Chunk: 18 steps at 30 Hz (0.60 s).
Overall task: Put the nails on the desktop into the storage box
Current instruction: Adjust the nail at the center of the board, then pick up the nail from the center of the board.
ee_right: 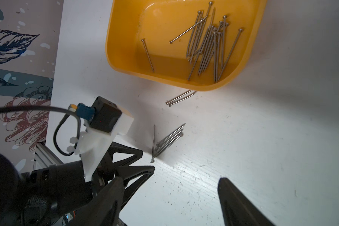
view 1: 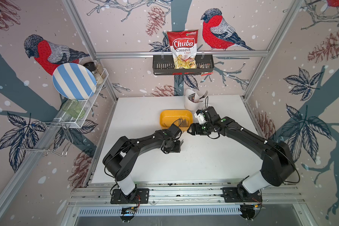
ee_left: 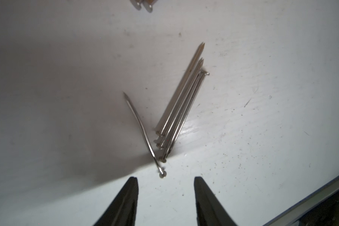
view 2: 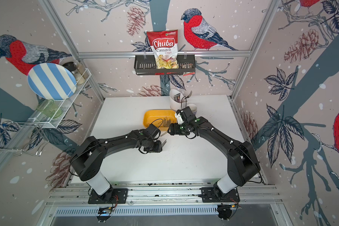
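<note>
The white worktop (view 1: 204,166) fills most of the scene. Two black arms reach in over it and come close together near the middle. The yellow storage box (view 1: 165,117) sits on the worktop, just past the arm tips.

The right fingers (ee_right: 235,201) are spread wide with nothing between them. They hang over the worktop close to the box. The left fingers (ee_left: 125,201) are spread about halfway and hold nothing. They sit low over the worktop.

Most of the nails (ee_right: 207,43) lie in the box in a loose pile. Some are not in yet. A small bunch (ee_left: 180,105) lies flat on the worktop, just ahead of the left fingers. A single nail (ee_left: 139,125) slants off from the bunch, so together they make a V. Two more nails (ee_right: 181,97) lie side by side right next to the box wall.

I think the step now is picking up the bunch with the left arm. Next, the left fingers need to slide forward so one is on each side of the bunch. They must go all the way down to the worktop, because the nails are thin and flat. Then they squeeze, lift, and carry the nails over the box.
</note>
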Motion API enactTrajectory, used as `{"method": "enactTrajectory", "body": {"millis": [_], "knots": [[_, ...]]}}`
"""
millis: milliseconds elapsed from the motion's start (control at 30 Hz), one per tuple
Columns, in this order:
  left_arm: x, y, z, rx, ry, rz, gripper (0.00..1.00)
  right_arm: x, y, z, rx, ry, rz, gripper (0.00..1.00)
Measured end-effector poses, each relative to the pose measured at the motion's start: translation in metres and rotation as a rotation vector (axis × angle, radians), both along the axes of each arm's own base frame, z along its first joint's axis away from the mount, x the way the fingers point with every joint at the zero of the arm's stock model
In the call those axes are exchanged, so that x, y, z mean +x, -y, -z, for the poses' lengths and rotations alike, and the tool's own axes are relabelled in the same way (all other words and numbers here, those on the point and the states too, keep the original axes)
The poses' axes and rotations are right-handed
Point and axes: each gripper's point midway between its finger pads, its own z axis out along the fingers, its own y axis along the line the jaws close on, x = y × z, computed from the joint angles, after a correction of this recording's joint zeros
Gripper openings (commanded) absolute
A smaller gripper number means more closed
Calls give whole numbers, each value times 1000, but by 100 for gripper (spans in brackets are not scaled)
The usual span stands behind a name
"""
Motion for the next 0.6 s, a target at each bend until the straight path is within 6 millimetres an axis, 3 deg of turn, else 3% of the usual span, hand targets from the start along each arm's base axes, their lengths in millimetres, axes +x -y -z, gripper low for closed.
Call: {"method": "enactTrajectory", "body": {"millis": [500,600], "knots": [[-1,-8,18,157,-26,39,44,-3,3,6,-14,0,-9,80],[-1,-8,20,172,-23,51,40,-2,5,6,-14,4,-8,80]]}}
